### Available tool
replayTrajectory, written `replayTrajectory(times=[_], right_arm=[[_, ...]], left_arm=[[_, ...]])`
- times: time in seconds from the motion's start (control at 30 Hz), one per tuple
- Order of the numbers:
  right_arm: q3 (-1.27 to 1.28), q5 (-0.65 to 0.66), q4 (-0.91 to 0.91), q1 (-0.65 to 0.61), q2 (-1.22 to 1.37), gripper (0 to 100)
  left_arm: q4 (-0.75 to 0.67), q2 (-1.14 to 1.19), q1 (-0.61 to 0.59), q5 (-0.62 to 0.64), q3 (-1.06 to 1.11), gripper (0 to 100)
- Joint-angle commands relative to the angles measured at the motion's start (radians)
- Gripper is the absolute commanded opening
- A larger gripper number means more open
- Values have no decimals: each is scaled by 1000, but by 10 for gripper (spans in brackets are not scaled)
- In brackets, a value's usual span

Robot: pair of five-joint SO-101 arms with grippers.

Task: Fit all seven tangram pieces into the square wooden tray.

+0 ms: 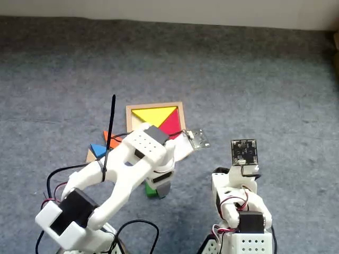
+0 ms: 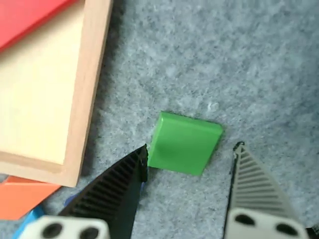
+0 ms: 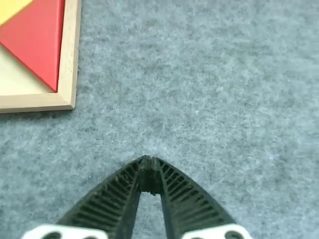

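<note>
Counting pieces: one square wooden tray (image 1: 154,105) holds two, a yellow triangle (image 1: 153,114) and a red triangle (image 1: 172,125). Five lie outside on the grey carpet (image 1: 254,79): one green square block (image 2: 183,143) just off the tray's near rim, plus one orange, one blue, one dark blue and one wood-coloured piece by its near-left corner. Leaning forward, the left gripper (image 2: 191,148) points down, fingers spread either side of the block, whose sides run roughly parallel to the rim. The right gripper (image 3: 150,159), pinched together, hovers over carpet.

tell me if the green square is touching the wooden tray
Apart. The left wrist view shows a strip of grey carpet between the green square and the rim of the wooden tray.
</note>
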Motion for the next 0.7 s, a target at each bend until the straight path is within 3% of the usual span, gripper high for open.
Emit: replayTrajectory(times=[0.0,0.4,0.67], right_arm=[[116,11,-25,15,-5,17],[116,11,-25,15,-5,17],[116,11,-25,15,-5,17]], left_arm=[[-55,-2,-39,-8,18,275],[-94,45,-33,-8,58,271],[12,263,27,-2,-139,114]])
